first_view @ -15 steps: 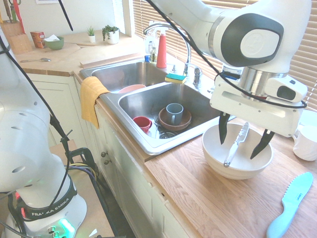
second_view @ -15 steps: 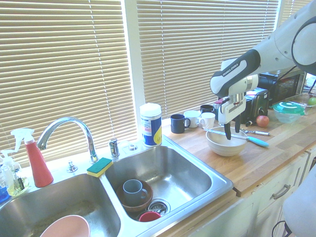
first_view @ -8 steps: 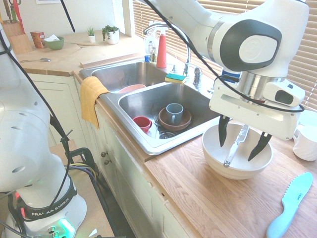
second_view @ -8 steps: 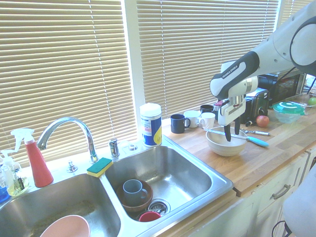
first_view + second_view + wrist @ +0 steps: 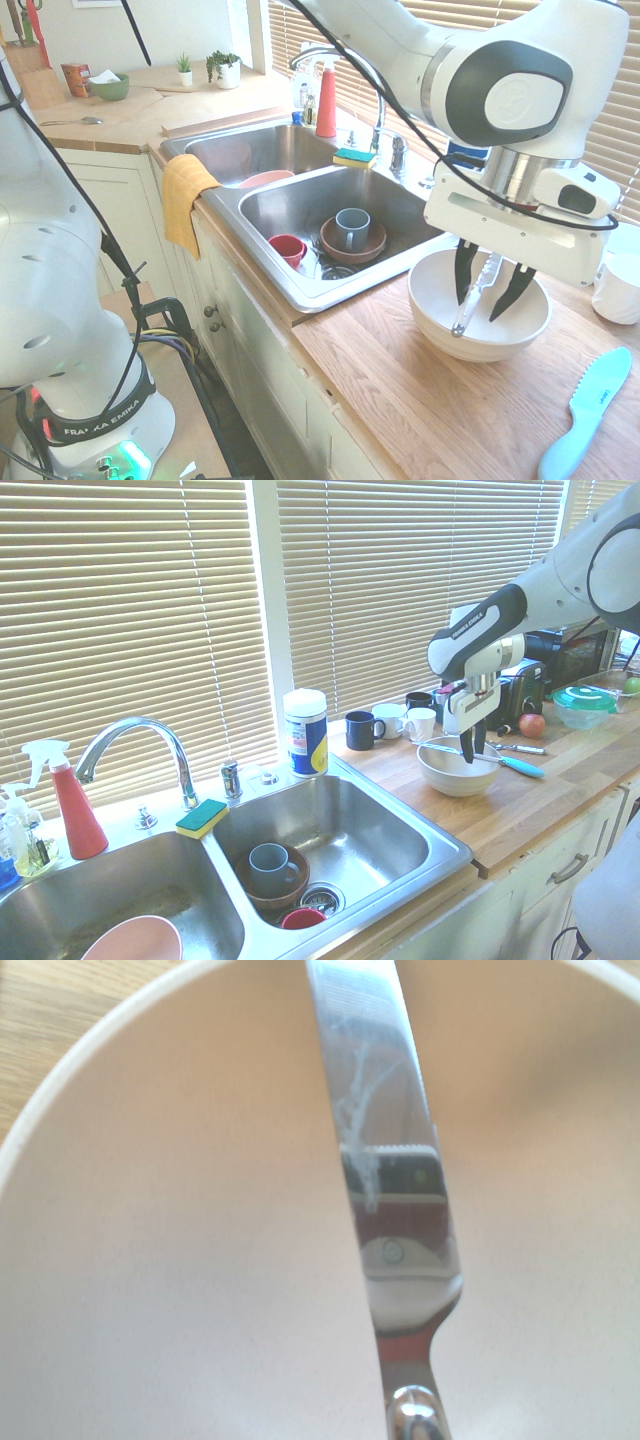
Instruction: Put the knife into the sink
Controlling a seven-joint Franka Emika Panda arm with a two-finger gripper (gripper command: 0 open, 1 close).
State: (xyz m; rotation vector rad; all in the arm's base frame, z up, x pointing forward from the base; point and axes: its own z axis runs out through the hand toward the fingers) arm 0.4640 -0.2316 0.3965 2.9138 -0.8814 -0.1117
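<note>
A slim silvery knife (image 5: 465, 314) (image 5: 395, 1160) leans inside the white bowl (image 5: 440, 322) (image 5: 446, 776) on the wooden counter, just right of the sink (image 5: 300, 205) (image 5: 385, 830). My gripper (image 5: 479, 311) (image 5: 470, 754) reaches down into the bowl, one dark finger on each side of the knife. The fingers stand narrowed around it, and a small gap still shows on the right side. The wrist view looks straight down on the shiny blade across the bowl's floor (image 5: 180, 1260).
The near basin holds a grey mug (image 5: 352, 228) in a brown bowl, plus a red cup (image 5: 288, 248). A light-blue plastic knife (image 5: 588, 408) lies on the counter to the right, with a white mug (image 5: 618, 288) behind it. A yellow cloth (image 5: 183, 200) hangs over the sink's front edge.
The fingers have drawn in from wide open to close around the knife. The hand has sunk slightly into the bowl. The knife has not moved.
</note>
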